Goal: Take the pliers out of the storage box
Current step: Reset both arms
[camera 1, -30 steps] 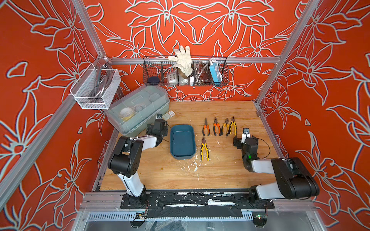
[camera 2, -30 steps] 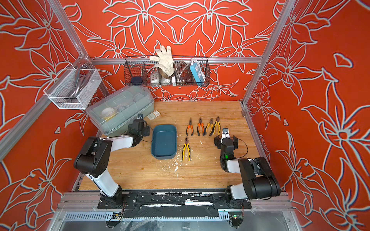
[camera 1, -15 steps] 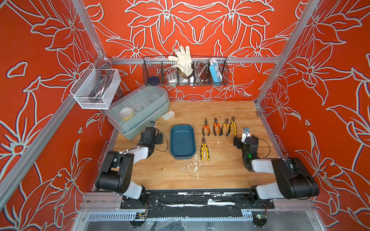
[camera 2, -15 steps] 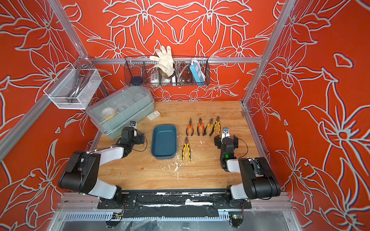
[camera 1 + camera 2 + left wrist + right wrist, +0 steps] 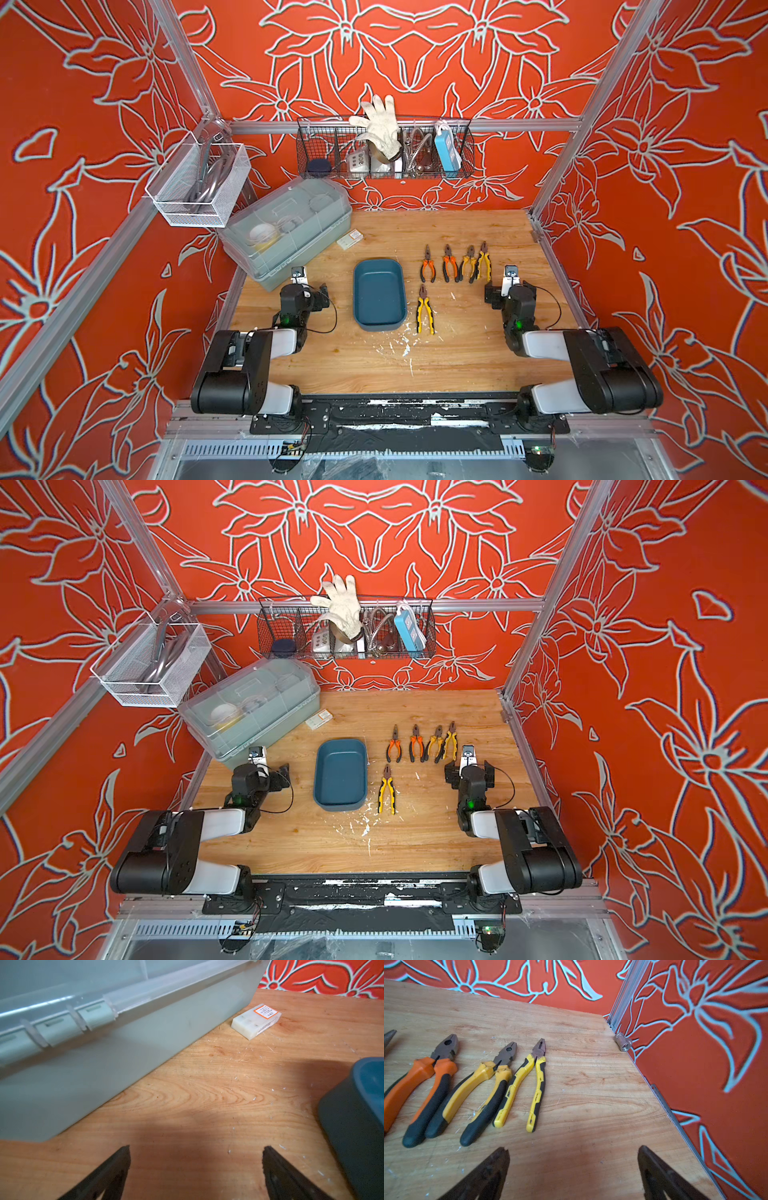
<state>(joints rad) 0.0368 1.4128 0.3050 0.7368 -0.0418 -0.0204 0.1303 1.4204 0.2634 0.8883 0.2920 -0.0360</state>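
Job all but done: the shallow dark teal plastic storage box (image 5: 379,296) sits empty on the wooden worktop (image 5: 457,365), all five small dark-jawed pliers out. A row of four (image 5: 447,258) lies beyond its right side, the fifth, yellow-handled pair (image 5: 423,297) just beside it. The left fingers (image 5: 116,1167) and right fingers (image 5: 492,1167) are spread wide, holding nothing. Nothing appears left to lift; the arms need only park

Inventory: two orange-handled pliers (image 5: 427,261), three yellow-handled pliers (image 5: 423,300), one storage box (image 5: 380,327), one lidded grey bin (image 5: 291,226), two wire baskets (image 5: 199,195), one white block (image 5: 349,239), one glove (image 5: 380,122). Basket contents: too small to count reliably.
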